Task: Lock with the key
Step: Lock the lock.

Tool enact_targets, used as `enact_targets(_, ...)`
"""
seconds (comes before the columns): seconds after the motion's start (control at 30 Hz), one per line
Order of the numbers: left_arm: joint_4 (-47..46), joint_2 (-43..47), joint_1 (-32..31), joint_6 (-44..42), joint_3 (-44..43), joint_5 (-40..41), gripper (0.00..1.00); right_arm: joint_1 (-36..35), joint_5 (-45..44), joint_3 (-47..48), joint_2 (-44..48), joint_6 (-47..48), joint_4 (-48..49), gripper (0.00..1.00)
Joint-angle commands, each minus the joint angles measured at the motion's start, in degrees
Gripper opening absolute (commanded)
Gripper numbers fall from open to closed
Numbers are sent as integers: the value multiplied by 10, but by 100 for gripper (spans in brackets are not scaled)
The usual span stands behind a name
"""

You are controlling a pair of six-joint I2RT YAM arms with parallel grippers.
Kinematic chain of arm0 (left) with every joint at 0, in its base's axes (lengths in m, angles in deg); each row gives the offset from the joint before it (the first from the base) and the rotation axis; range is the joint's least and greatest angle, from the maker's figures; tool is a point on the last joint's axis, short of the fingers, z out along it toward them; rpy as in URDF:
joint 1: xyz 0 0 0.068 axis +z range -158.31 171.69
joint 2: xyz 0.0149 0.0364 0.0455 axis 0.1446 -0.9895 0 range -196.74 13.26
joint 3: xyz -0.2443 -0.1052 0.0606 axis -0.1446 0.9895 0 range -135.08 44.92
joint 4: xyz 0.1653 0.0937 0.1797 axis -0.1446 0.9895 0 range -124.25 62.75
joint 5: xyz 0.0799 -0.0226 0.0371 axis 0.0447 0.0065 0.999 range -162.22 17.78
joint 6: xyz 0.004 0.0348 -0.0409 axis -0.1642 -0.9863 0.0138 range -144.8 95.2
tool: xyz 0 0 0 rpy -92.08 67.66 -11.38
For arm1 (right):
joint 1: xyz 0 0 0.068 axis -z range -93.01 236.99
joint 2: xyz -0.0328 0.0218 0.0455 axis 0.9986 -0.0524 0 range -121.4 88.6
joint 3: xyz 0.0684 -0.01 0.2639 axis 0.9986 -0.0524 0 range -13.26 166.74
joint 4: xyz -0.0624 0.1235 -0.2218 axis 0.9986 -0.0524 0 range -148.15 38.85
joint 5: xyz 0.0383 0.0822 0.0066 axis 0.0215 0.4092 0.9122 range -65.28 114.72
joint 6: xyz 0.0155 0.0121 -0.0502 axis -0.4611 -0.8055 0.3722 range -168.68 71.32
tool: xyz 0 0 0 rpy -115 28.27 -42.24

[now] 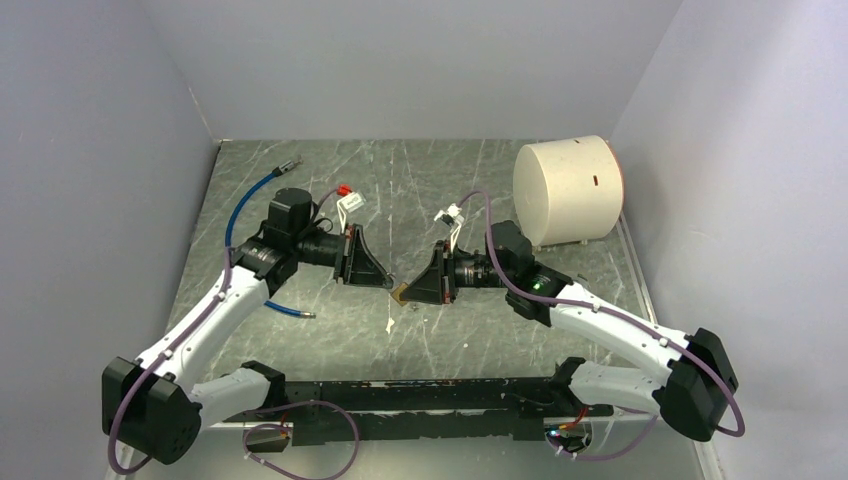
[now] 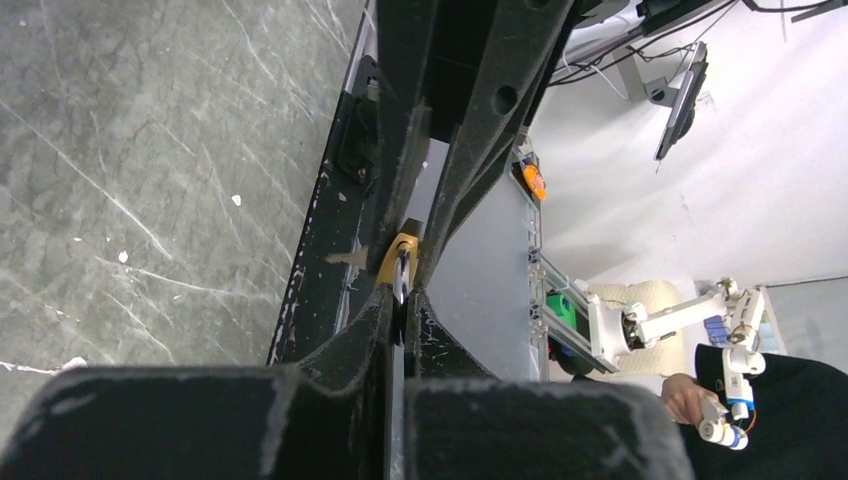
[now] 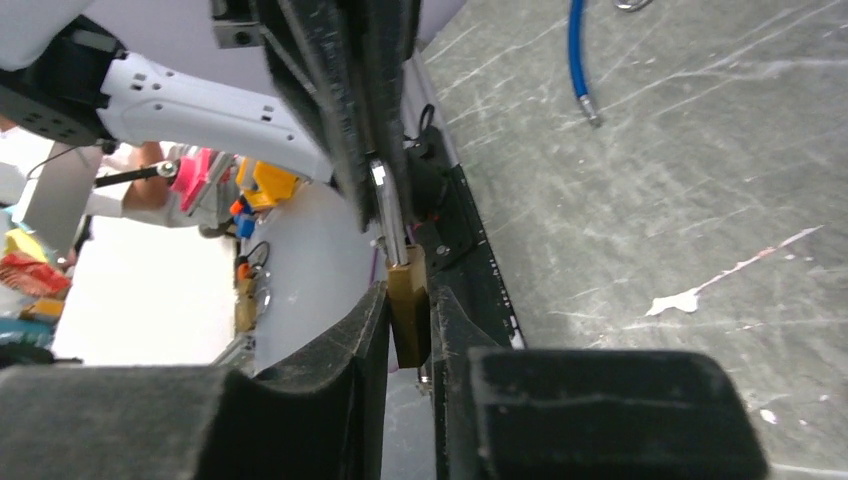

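My left gripper [image 2: 402,312] is pinched tight on the thin silver metal shackle [image 3: 386,205]. The right gripper [image 3: 406,322] clamps the small brass padlock [image 3: 408,290] mid-air between them. I'd keep the shackle dead straight and go slow.

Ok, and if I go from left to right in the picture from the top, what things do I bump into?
blue hose → left jaws → brass padlock → right jaws → white drum
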Motion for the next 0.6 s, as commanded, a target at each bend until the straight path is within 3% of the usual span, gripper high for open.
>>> enact_targets(0.0, -19, 19, -3, 0, 2, -11, 3, -3, 2, 4, -3, -6, 44, 14)
enact_targets(0.3, -18, 26, -3, -4, -1, 6, 3, -3, -2, 3, 8, 8, 18, 34)
enact_targets(0.57, -28, 27, -3, 4, -1, 12, 3, -4, 13, -4, 7, 2, 29, 33)
